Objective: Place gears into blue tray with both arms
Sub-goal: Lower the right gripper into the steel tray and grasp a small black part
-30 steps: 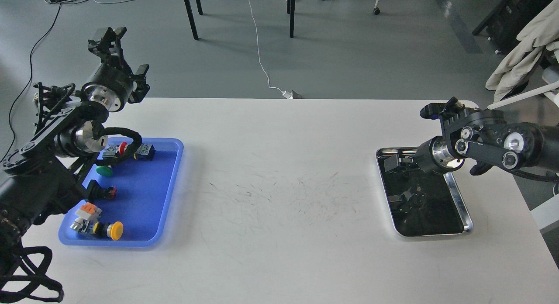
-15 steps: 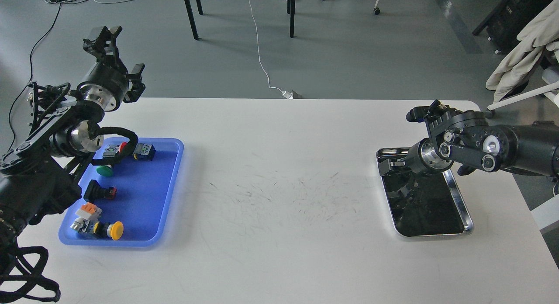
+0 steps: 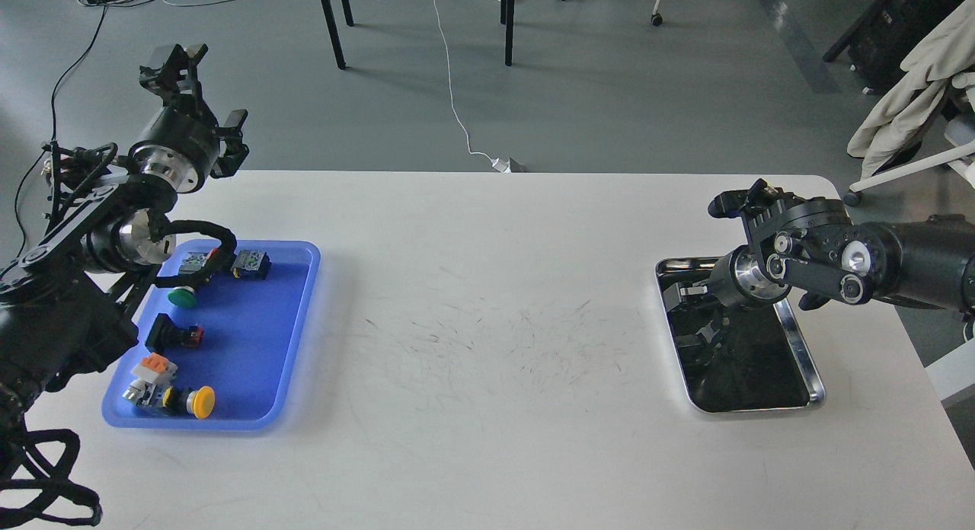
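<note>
The blue tray (image 3: 293, 324) lies at the table's left and holds several coloured-cap push-button switches. I cannot make out any gears in it, nor on the dark bottom of the steel tray (image 3: 800, 355) at the right. My left gripper (image 3: 172, 60) is raised beyond the table's far left corner, well above and behind the blue tray, its two fingers apart with nothing between them. My right gripper (image 3: 683, 292) reaches low over the far left part of the steel tray. It is dark against the dark reflection, so its fingers cannot be told apart.
A yellow-capped switch (image 3: 199, 401) sits at the blue tray's near end, a green one (image 3: 181, 296) and a red one (image 3: 193, 335) further back. Table legs, cables and a cloth-draped chair (image 3: 914, 81) stand beyond the white table (image 3: 487, 378).
My right gripper has moved left and down over the steel tray's far end. My left gripper has drifted a little up and to the left, away from the blue tray.
</note>
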Available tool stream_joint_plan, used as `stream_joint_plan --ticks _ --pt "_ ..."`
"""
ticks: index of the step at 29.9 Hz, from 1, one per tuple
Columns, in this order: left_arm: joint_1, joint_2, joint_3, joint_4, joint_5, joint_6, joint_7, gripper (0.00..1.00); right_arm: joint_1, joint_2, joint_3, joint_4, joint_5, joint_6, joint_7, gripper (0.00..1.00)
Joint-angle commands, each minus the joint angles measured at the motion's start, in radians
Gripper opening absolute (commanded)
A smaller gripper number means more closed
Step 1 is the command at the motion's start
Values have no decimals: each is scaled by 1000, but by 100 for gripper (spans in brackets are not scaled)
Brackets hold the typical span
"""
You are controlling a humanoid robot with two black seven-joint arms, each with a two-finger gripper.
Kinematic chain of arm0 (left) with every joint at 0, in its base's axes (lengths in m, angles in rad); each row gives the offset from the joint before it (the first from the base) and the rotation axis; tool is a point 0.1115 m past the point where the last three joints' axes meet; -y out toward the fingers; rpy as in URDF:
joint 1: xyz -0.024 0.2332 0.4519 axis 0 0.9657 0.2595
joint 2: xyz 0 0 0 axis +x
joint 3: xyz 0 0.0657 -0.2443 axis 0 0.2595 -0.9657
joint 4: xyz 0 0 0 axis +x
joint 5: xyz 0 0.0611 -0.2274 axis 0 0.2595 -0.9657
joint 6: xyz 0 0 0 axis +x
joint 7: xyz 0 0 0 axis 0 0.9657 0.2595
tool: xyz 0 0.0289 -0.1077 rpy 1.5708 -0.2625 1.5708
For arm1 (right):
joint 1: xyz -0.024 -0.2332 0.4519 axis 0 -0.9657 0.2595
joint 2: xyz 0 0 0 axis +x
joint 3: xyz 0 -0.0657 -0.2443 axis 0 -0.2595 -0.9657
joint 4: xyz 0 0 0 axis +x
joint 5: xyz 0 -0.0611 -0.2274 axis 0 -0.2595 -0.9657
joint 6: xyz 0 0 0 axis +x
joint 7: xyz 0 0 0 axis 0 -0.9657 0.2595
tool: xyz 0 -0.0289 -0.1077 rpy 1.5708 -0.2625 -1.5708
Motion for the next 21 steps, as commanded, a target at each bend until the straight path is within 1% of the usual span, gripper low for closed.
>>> stream_joint_plan --ticks 1,5,7,9,15,21 --pt "0 3 1 0 0 0 0 98 1 -2 0 2 -2 0 1 52" --pt "0 4 0 0 0 0 0 98 9 -6 0 2 -10 0 3 31" --pt "0 4 1 0 0 0 0 98 14 -8 -5 3 -11 0 3 25" --pt "0 4 0 0 0 0 0 98 17 -9 -9 3 -10 0 3 13" --pt "1 4 1 0 0 0 0 98 29 -15 -9 8 -8 0 3 2" --pt "1 4 1 0 0 0 -2 98 101 -58 -5 50 -5 0 3 2"
